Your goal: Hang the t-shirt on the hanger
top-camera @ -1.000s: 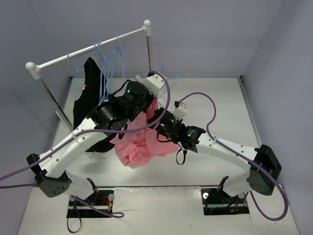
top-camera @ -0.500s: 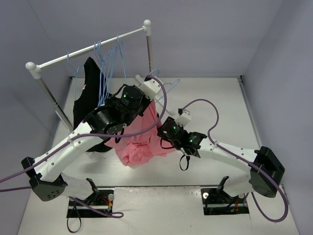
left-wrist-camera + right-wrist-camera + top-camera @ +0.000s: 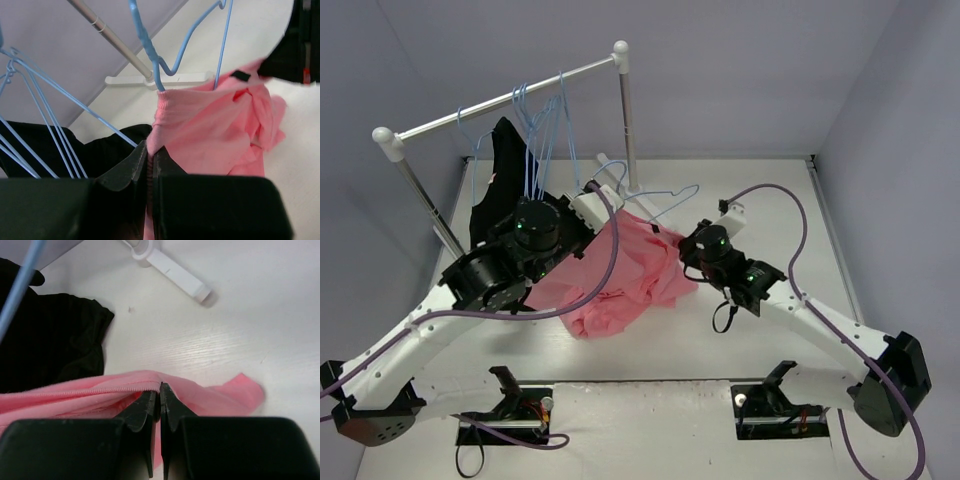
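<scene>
The salmon-pink t-shirt [image 3: 620, 280] hangs spread between my two grippers above the table. My left gripper [image 3: 605, 218] is shut on its ribbed collar edge [image 3: 159, 117], seen close in the left wrist view [image 3: 149, 148]. A light-blue wire hanger [image 3: 692, 187] runs down into the collar opening [image 3: 150, 55], its hook end sticking out toward the back. My right gripper [image 3: 678, 243] is shut on a stitched edge of the t-shirt [image 3: 75, 392] at the cloth's right side [image 3: 160, 388].
A black garment [image 3: 500, 190] hangs from the clothes rack bar [image 3: 500, 105] at back left, beside several more blue hangers [image 3: 545, 130]. The rack's upright pole [image 3: 627, 120] and white foot [image 3: 170, 270] stand just behind the t-shirt. Grey walls close in the sides.
My right gripper has shut on the t-shirt's edge and moved right. The left arm drew back left with the collar, so the cloth now spreads between the two grippers.
</scene>
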`<state>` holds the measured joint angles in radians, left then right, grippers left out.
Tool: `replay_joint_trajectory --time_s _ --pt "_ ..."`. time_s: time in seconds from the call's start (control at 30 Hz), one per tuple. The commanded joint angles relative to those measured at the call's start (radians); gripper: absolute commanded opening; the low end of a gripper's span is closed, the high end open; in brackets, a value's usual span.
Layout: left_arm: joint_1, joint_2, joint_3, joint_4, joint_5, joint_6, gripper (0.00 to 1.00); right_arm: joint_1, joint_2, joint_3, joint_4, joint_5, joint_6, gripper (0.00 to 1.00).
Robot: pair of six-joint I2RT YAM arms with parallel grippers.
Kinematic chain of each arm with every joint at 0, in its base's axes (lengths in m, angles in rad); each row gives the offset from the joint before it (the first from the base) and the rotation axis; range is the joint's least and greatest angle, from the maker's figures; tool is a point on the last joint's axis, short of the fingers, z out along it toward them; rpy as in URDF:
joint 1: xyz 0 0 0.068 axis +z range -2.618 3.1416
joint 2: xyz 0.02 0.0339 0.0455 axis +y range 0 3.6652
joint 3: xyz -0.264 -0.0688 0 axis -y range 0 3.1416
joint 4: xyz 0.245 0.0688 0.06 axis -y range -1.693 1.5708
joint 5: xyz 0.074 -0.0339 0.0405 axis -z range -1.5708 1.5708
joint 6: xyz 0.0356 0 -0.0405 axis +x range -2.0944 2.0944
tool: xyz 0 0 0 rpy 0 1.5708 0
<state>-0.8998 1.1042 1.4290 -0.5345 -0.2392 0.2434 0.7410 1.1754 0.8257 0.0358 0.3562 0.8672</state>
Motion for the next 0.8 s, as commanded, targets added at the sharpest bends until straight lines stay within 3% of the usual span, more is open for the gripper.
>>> replay_joint_trajectory --time_s 0.0,0.2,0.77 --pt "0.02 -0.11 -0.026 0.132 0.107 0.087 0.0 -0.078 -0.041 0.023 -0.009 -0.12 -0.2 0.0" --pt "0.032 -0.18 -0.052 0.08 0.186 0.131 0.0 -0.166 -0.026 0.077 -0.033 -0.305 -0.35 0.0" --pt "0.032 -0.208 -0.053 -0.073 0.239 0.173 0.0 -0.27 0.008 0.23 -0.206 -0.468 -0.573 0.0"
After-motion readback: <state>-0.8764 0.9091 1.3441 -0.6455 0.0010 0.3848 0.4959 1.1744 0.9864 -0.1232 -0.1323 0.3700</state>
